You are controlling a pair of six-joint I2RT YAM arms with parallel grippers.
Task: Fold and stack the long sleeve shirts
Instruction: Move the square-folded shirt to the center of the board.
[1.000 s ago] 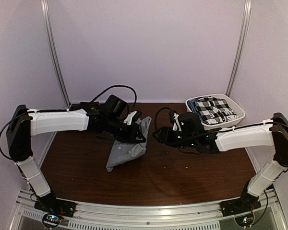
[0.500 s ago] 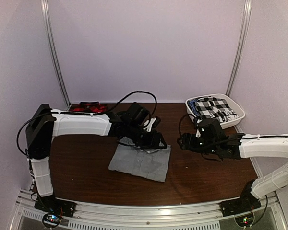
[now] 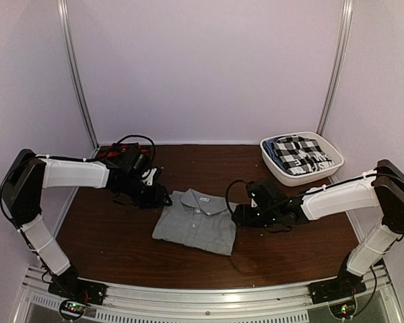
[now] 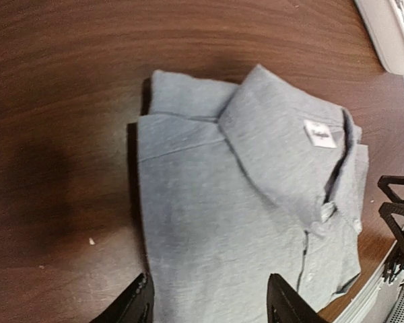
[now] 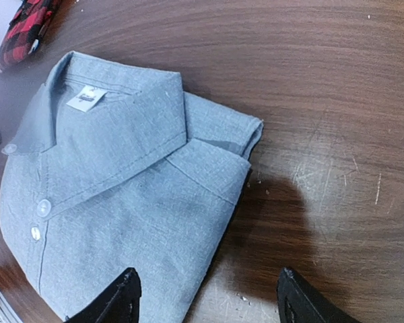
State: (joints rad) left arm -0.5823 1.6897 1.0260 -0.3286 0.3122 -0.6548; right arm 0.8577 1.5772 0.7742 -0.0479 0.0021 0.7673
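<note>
- Only the top view takes in the whole dark brown wooden bench (image 3: 121, 249). The plain light grey button-up shirt (image 3: 196, 221) lies folded, collar up, at its centre. The left tool (image 3: 156, 196) is just off the shirt's 10 o'clock corner and the right tool (image 3: 238, 215) is at its 3 o'clock edge.
- The wrist views settle the tools. The left tool's black fingers (image 4: 138, 304) stand apart above the shirt, clamped on nothing. The right tool's fingers (image 5: 119, 297) are likewise spread and hold nothing.
- Both wrist views catch a small white collar label (image 4: 320, 133). The right wrist view shows two white buttons (image 5: 44, 207) plainly.
- The red-and-black plaid shirt (image 3: 116, 152) lies folded at the bench's 10 o'clock corner, partly behind the left arm.
- A white plastic basket (image 3: 331, 169) at 2 o'clock holds folded black-and-white checked cloth (image 3: 297, 153).
</note>
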